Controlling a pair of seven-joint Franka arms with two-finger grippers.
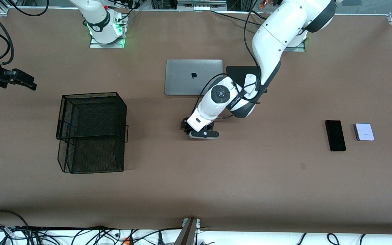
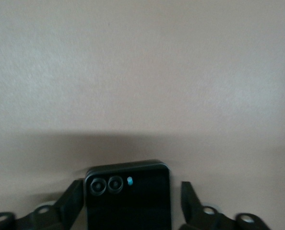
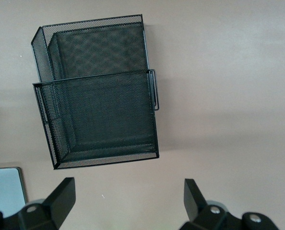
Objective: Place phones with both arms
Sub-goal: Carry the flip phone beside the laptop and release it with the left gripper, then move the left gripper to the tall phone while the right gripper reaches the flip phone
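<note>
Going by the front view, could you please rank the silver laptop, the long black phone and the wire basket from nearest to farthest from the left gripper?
From the left gripper, low over the mid-table:
1. Silver laptop, toward the robots' bases.
2. Wire basket, toward the right arm's end.
3. Long black phone, toward the left arm's end.

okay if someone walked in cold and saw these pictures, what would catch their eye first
Probably the left arm stretched to mid-table, its left gripper open around a small black phone lying on the table. Next, the black mesh basket toward the right arm's end, with the right gripper open above it.
</note>
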